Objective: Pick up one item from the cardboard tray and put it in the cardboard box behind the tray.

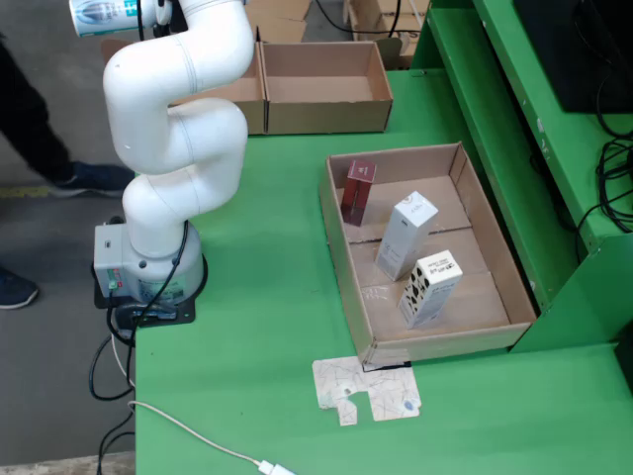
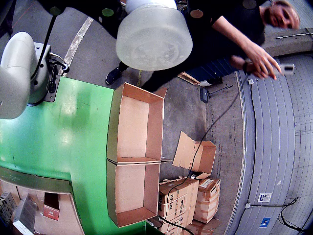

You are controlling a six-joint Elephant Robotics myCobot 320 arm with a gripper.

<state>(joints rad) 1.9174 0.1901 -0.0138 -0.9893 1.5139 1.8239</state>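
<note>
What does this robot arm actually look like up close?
The arm is glossy white with fat rounded joints, rising from a grey base with black cables trailing off the table edge. Its tip carries a white and teal cylinder; no fingers are visible.

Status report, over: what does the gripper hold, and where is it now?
Gripper top left, jaws unseen. White cylindrical can at its tip, above two open cardboard boxes. Three cartons remain in cardboard tray. Nothing blocking.

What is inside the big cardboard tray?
The cardboard tray holds three small boxes: a dark red one, a white one and a white one with black print. Anything hidden beneath them cannot be seen.
</note>
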